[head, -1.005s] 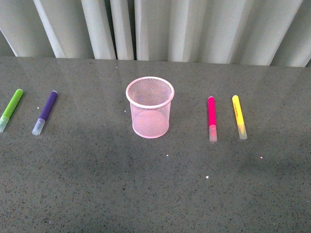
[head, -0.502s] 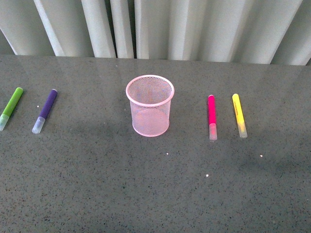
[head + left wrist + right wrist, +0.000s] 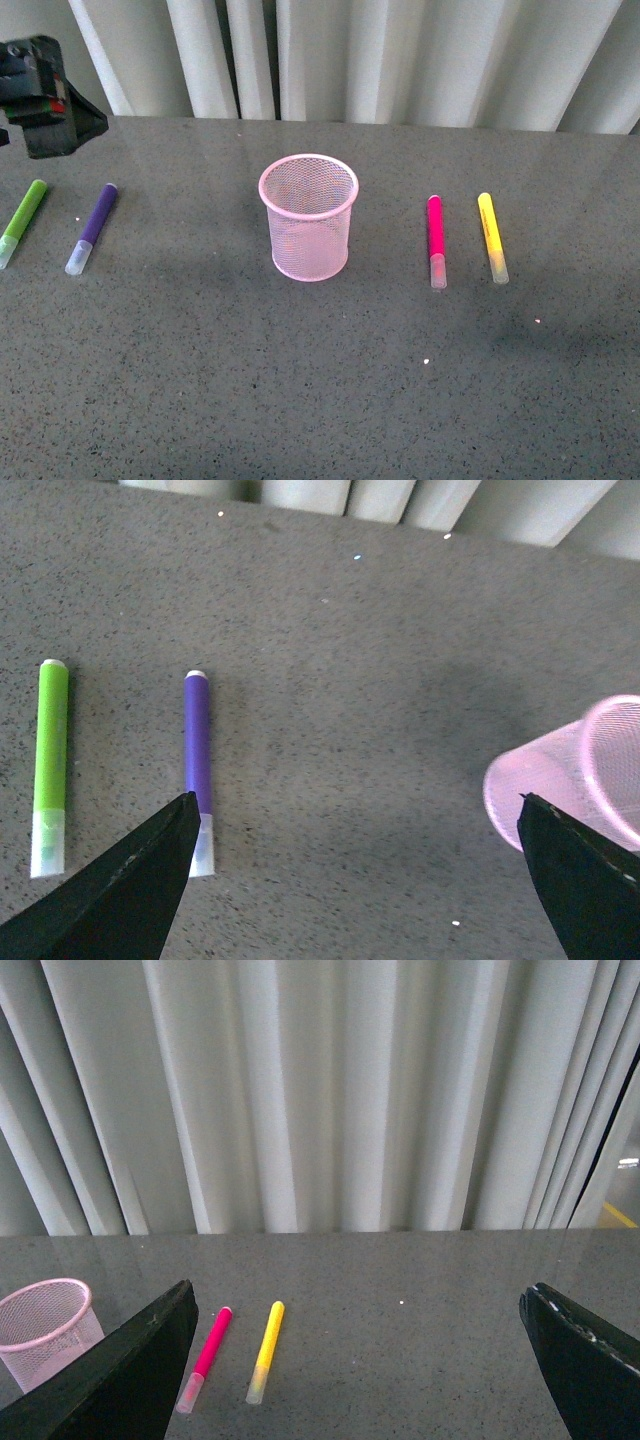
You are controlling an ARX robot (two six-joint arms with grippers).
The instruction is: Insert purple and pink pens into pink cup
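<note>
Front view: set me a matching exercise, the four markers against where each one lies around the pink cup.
1. purple pen
2. pink pen
3. yellow marker
4. lime-green marker

A. first to the right of the pink cup
B. at the left edge of the view
C. furthest right
D. first to the left of the cup

Pairs: 1-D, 2-A, 3-C, 4-B
</note>
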